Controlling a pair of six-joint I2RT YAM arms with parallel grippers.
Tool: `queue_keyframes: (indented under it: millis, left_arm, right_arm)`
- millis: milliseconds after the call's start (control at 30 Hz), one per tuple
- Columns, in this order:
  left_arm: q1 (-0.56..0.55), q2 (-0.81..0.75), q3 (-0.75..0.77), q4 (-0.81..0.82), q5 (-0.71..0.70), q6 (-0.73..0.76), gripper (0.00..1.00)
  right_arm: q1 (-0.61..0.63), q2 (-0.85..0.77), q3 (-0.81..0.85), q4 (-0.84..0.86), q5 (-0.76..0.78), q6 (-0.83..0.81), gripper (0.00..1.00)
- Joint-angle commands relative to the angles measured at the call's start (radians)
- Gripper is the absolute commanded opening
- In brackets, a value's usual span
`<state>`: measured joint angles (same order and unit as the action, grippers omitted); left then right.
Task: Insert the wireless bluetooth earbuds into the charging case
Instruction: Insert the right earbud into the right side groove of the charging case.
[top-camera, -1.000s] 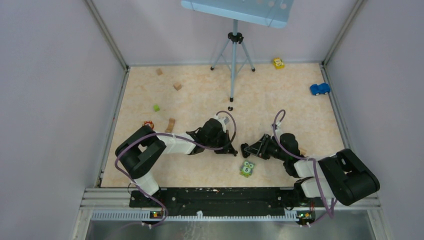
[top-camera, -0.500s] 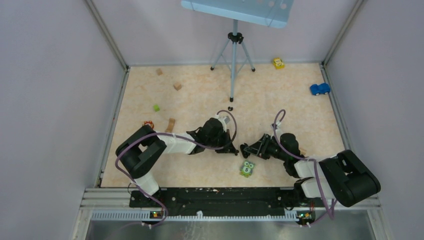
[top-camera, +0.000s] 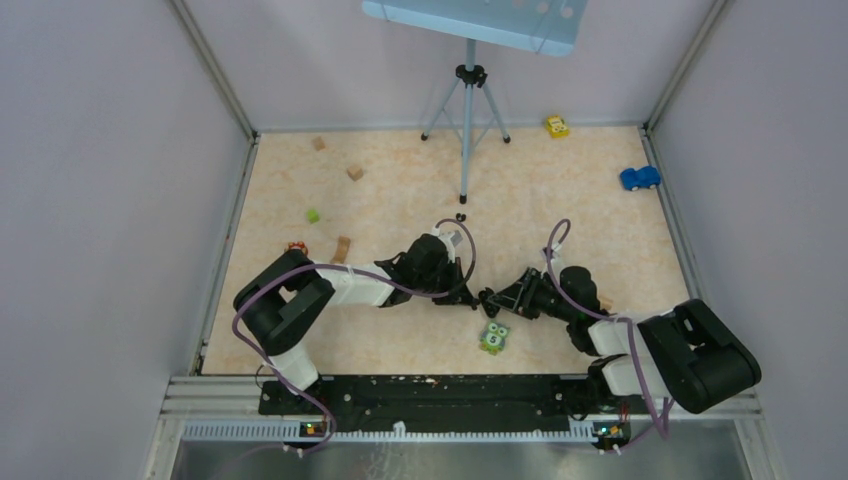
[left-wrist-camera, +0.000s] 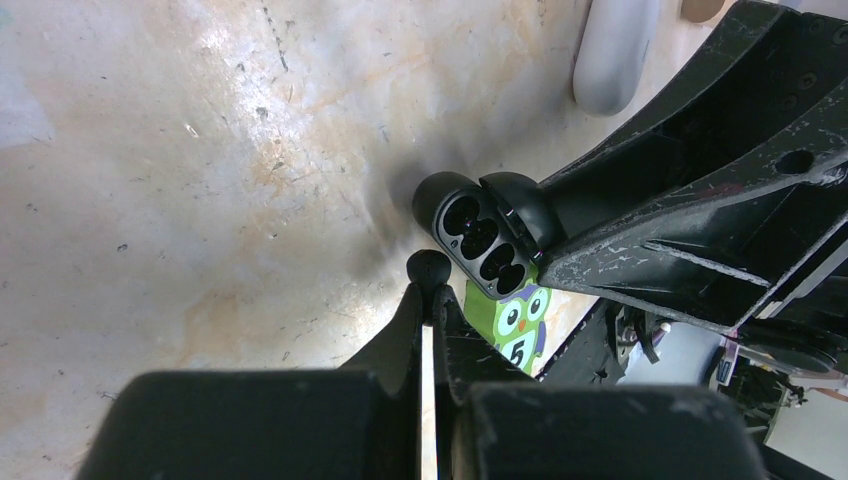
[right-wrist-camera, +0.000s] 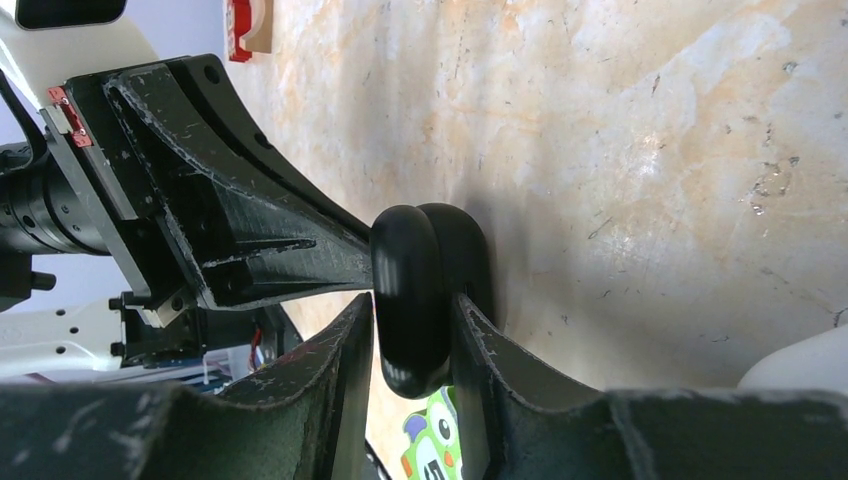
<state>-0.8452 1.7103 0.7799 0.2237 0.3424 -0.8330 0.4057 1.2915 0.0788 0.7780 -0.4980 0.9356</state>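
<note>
Since approx a sec ago the left arm has crept rightward, so the gap btwn the two tool tips has closed. They now nearly meet mid-table in the top view; little else has shifted.

Left side: left gripper, fingers pressed together, pinching a black earbud right at the tips. Bud = small glossy black rounded knob. Only its domed end shows above the fingers, the rest is hidden in the pinch. It hangs over the table, just beside the case mouth, not yet in.

Right side: right gripper, fingers clamped on the charging case across its flanks. Case = black pebble shape, lid hinged open, two dark round wells side by side facing the bud. Wells are too dark to tell if anything's in them. A green owl card lies on the table just in front of it.

Step in hand, my read: seat the bud in the nearer well. To do it well, line the bud up w/ the well before pushing, hold the case steady, go slow, and let go only once it sits flush. Bud's orientation in the pinch can't be told, so a wrong-way fit is poss.
</note>
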Motion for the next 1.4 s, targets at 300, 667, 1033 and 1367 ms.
queue_keyframes:
  millis: [300,667,1033,1367]
  left_arm:
    - [-0.002,-0.009,0.028,0.008,0.004,0.017,0.00]
    - [-0.002,-0.098,0.032,-0.016,0.026,-0.013,0.00]
    - [-0.008,-0.277,-0.018,0.074,0.031,-0.104,0.00]
    - [-0.020,-0.312,0.000,0.005,-0.047,-0.003,0.00]
  right_arm:
    - [0.014,0.012,0.004,0.070,0.015,-0.002,0.12]
    - [0.013,-0.087,-0.028,0.025,0.049,0.004,0.07]
    - [0.017,-0.352,-0.125,0.041,0.050,-0.006,0.07]
    - [0.017,-0.525,-0.106,-0.102,0.054,-0.022,0.07]
